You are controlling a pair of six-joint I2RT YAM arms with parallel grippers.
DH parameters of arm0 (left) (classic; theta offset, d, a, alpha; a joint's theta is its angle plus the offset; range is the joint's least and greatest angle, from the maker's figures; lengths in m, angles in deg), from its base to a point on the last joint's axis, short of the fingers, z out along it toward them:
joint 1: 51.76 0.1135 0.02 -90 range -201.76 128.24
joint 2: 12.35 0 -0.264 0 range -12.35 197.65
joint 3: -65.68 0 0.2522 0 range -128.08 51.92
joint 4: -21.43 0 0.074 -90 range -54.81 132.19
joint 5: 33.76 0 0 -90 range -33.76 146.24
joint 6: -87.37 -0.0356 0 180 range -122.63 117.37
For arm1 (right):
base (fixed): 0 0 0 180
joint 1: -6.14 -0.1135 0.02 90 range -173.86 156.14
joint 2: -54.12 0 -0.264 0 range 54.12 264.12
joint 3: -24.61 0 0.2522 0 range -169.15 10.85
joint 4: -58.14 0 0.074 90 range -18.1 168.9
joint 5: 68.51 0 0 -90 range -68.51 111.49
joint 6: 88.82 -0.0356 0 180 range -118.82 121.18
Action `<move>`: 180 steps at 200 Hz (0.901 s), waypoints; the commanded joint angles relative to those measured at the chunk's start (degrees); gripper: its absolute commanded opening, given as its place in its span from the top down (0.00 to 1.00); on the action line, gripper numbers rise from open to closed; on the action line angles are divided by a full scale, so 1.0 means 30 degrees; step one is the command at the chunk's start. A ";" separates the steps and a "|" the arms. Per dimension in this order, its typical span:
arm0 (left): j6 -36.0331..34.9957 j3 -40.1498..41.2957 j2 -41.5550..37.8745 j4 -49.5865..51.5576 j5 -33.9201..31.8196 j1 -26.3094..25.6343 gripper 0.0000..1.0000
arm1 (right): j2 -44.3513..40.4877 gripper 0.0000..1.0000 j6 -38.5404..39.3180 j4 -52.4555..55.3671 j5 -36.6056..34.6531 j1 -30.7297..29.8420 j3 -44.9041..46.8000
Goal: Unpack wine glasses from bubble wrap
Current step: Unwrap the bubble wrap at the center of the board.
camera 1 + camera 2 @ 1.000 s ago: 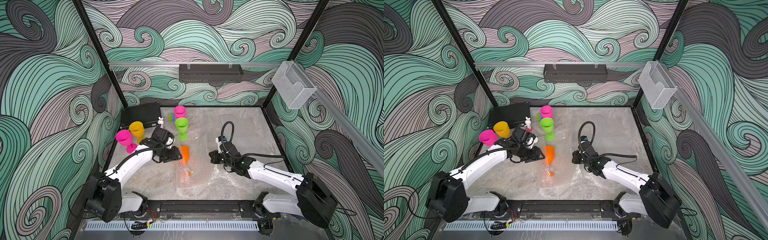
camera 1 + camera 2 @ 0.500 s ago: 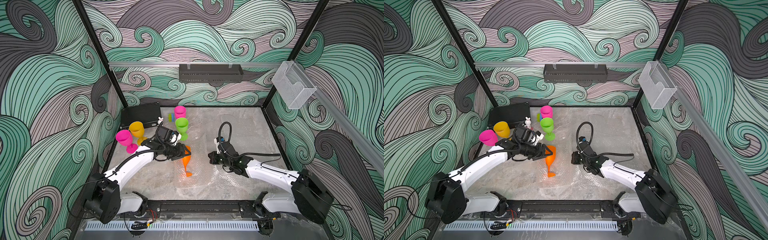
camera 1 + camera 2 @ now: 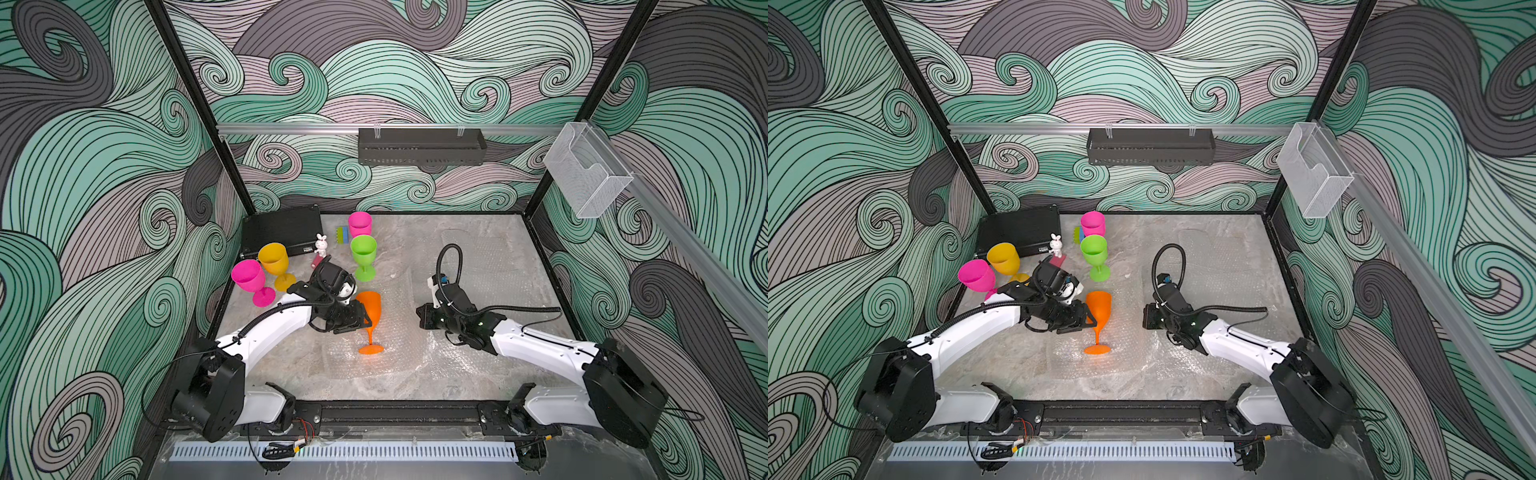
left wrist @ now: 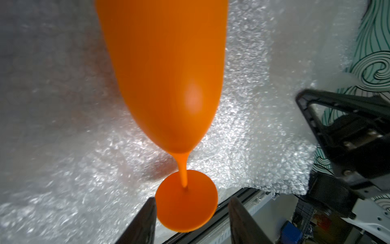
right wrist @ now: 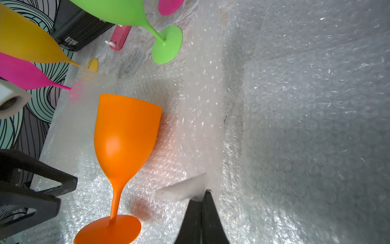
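The orange wine glass (image 3: 370, 307) (image 5: 126, 137) lies on its side on the flattened bubble wrap (image 3: 399, 361) (image 4: 253, 126). My left gripper (image 3: 363, 322) (image 4: 193, 202) sits just left of its lower bowl, jaws apart. Its fingertips (image 5: 72, 182) stop short of the glass, and the foot shows beyond them. My right gripper (image 3: 419, 321) (image 5: 203, 192) is shut on a raised flap of the bubble wrap, right of the glass. A pink (image 3: 248, 274), a yellow (image 3: 273, 257), a green (image 3: 363, 249) and another pink wine glass (image 3: 360, 223) stand upright at the back left.
A black case (image 3: 282, 228) lies in the back left corner, with a white rabbit figure (image 3: 321, 244) and a green-blue block (image 3: 342, 235) beside it. More bubble wrap (image 3: 490, 266) covers the floor on the right. A clear box (image 3: 586, 178) hangs on the right wall.
The orange wine glass still lies on the bubble wrap, its foot now showing more fully, with my left gripper moving right alongside its bowl. The right gripper has barely moved.
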 commanded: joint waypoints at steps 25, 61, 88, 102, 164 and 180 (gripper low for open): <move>-0.0430 -0.0177 -0.0153 0.0890 -0.0492 0.0496 0.45 | -0.0890 0.81 0.0422 0.1178 -0.0754 -0.0028 -0.0234; 0.0761 0.0553 0.0973 -0.1715 0.2557 0.0427 0.44 | -0.1749 0.58 0.0583 0.2426 -0.1010 0.0279 0.0093; 0.0843 0.0582 0.1682 -0.2070 0.2743 0.0336 0.44 | -0.2938 0.55 0.0768 0.3641 -0.1473 0.0562 0.0245; 0.0820 0.0613 0.1763 -0.2175 0.2784 0.0273 0.44 | -0.3555 0.54 0.0931 0.4336 -0.1721 0.0847 0.0256; 0.1274 0.0672 0.3784 -0.3660 0.3225 -0.0309 0.48 | -0.5503 0.53 0.2188 0.6701 -0.2029 0.2333 -0.0147; 0.1191 0.0529 0.4308 -0.3801 0.3234 -0.0398 0.49 | -0.5387 0.53 0.2229 0.6674 -0.1753 0.2440 -0.0334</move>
